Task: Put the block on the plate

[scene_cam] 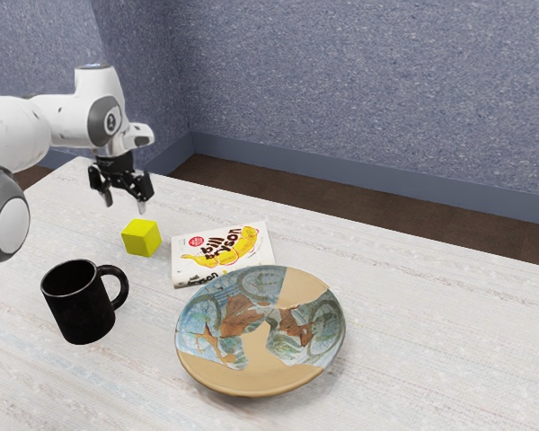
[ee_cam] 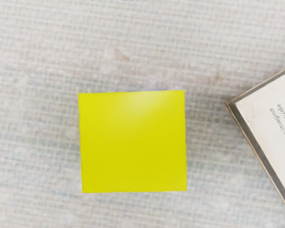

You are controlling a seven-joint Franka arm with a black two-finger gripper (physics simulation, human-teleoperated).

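Exterior view: one white robot arm [scene_cam: 67, 121] with grey joint covers, entering from the exterior view's left; at its end, a black two-finger gripper [scene_cam: 126, 205], pointing down above the tabletop [scene_cam: 422, 350], jaws set wide apart. One bright yellow cube-shaped block [scene_cam: 141, 238], resting on the pale, streaked tabletop, lower than the jaws and apart from them. One white paperback book [scene_cam: 223, 254] with yellow bananas and dark lettering on its cover, lying flat just beside the block. One round, shallow plate [scene_cam: 260, 355], glazed in blue, green, brown and tan patches, near the book and well apart from the block; whether plate and book touch, cannot tell. One glossy black mug [scene_cam: 79, 305], upright, its handle turned toward the exterior view's right, near the block. Behind: speckled blue-grey walls [scene_cam: 368, 81] and a dark brown floor [scene_cam: 341, 215]. Wrist view: the block, seen from above, its flat square top facing the camera; the tabletop around it, a fine woven-looking texture; one corner of the book near the block, a strip of tabletop between them, small dark print on its white cover.
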